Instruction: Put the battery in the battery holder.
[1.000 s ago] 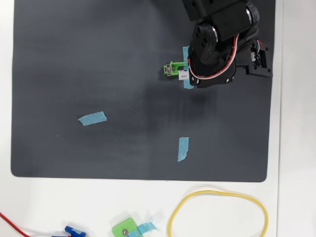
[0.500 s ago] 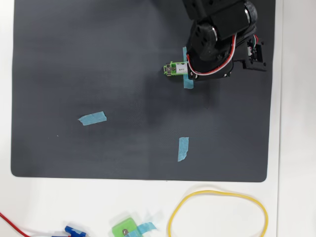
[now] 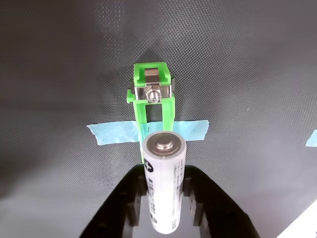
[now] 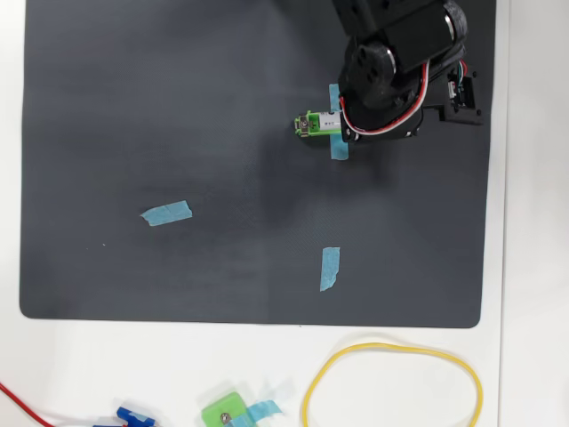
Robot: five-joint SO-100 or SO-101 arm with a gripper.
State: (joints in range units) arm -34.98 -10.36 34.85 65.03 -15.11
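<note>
1. In the wrist view, lower centre, the gripper pinches the battery by its sides, its long axis lined up with the battery holder so it can drop between the contacts.
2. A blue tape strip crosses the holder, apparently pinning it to the black mat.
3. The holder's far half looks empty; the battery hides the near half, so seating is unclear.

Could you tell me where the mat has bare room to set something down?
The mat's upper left, above the left tape strip, is bare. It is crowded at upper right, where the gripper holds the battery over the battery holder.
</note>
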